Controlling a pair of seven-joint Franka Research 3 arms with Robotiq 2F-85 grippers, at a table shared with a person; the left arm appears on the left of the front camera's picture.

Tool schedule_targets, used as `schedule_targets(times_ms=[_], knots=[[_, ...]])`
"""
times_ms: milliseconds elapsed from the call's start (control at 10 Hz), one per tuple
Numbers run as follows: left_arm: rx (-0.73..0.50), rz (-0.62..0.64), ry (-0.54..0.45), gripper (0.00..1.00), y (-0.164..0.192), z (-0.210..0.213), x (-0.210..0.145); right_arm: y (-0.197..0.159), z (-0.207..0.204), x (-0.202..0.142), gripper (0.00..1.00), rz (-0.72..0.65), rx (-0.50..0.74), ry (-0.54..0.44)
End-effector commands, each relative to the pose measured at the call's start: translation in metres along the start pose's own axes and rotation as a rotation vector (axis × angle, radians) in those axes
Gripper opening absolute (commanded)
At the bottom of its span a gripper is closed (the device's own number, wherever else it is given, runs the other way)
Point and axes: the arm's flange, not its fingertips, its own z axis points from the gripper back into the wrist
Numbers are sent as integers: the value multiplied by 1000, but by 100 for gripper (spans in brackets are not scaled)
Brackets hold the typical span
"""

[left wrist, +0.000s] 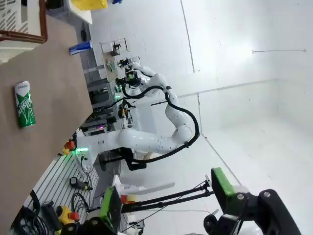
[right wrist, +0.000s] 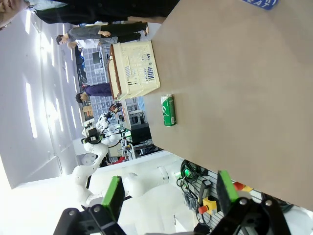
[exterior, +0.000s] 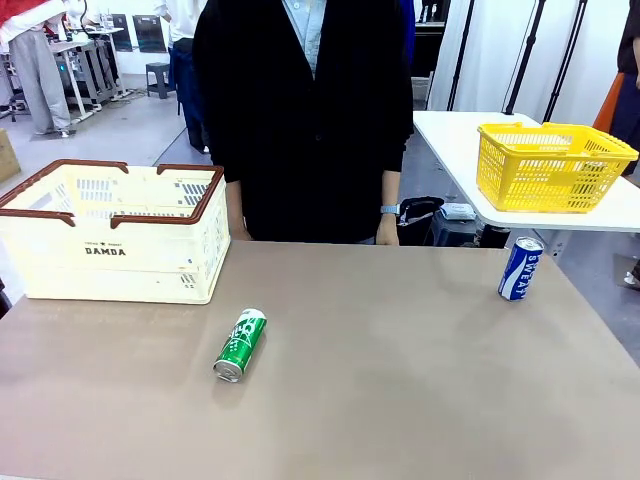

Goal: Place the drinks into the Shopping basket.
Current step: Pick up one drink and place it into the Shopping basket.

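The brown surface (exterior: 400,380) carries the Shopping basket (exterior: 120,262) at its far left, a green can (exterior: 240,345) lying just in front of it and a blue can (exterior: 521,268) upright at far right, both probably light, smooth and easily dented and best pinched across mid-body, while the left claw (left wrist: 166,196) and right claw (right wrist: 169,192) hang spread and empty.

Black two-finger left gripper (left wrist: 166,203) tipped with bright green pads (left wrist: 222,183), round bolted knuckles behind; same black and green on right gripper (right wrist: 169,193). White, rounded, jointed right arm (left wrist: 161,139), looped by a black cable (left wrist: 195,127). Person (exterior: 300,120) in black cardigan over pale blue shirt, light blue wristband (exterior: 389,209)
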Motion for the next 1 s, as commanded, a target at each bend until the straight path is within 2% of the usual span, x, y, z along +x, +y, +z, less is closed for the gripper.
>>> schedule_targets(times_ms=[0,900], knots=[[-17,-44,-28,100,-23,-5,-25,4,3,-1,100,-7,-4,9],[1,-51,-21,100,-22,-5,-24,4,3,-1,100,-7,-4,9]])
